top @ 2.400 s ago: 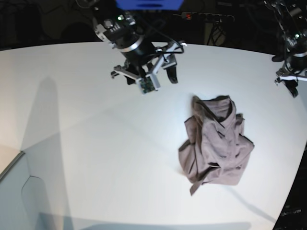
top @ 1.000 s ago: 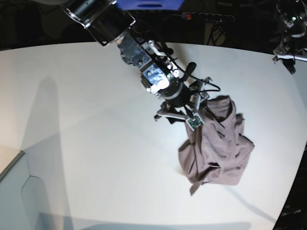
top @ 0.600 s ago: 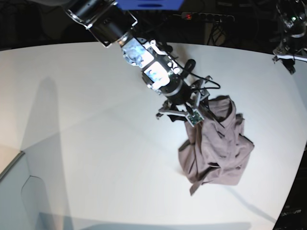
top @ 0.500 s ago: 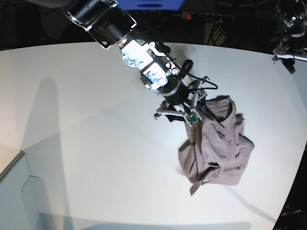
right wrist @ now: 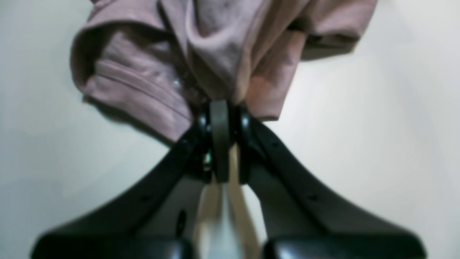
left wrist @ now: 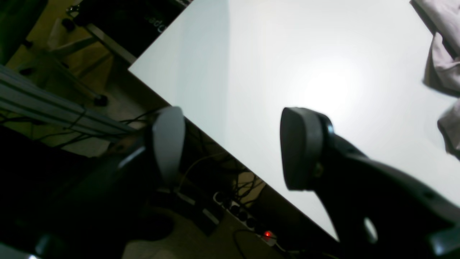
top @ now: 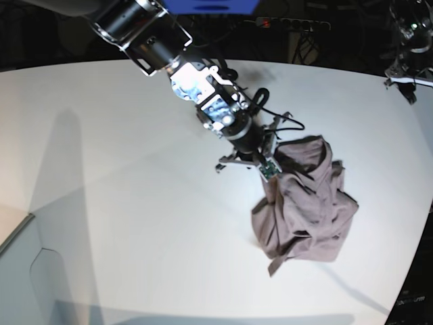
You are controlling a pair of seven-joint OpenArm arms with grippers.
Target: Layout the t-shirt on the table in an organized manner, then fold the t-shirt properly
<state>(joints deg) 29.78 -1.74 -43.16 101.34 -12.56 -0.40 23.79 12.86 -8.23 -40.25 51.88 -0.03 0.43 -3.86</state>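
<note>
**A:** Since the earlier frames the right gripper [top: 270, 157] has crossed from bare table at about eleven o'clock of the t-shirt [top: 306, 208] down onto the heap's upper-left edge, and its jaws have snapped together. What do you make of the hold?

**B:** It is clenched on a bunch of cloth. The right wrist view shows folds of the t-shirt [right wrist: 212, 54] gathered straight into the pinched tips of the right gripper [right wrist: 220, 115], a hemmed edge hanging at ten o'clock of them. I judge it took an outer edge so the heap can be drawn open for laying out.

**A:** And the shirt itself?

**B:** Crumpled in a mound on the white table [top: 135, 203], toward the right side in the base view. Nothing is spread yet.

**A:** Further right?

**B:** The left gripper [left wrist: 230, 144] hangs at the table's far edge, jaws spread wide and holding nothing; the t-shirt [left wrist: 444, 64] sits to the lower left of it, well apart. Probably waiting its turn.

**A:** Any writing?

**B:** None readable. No neck label shows.
</note>
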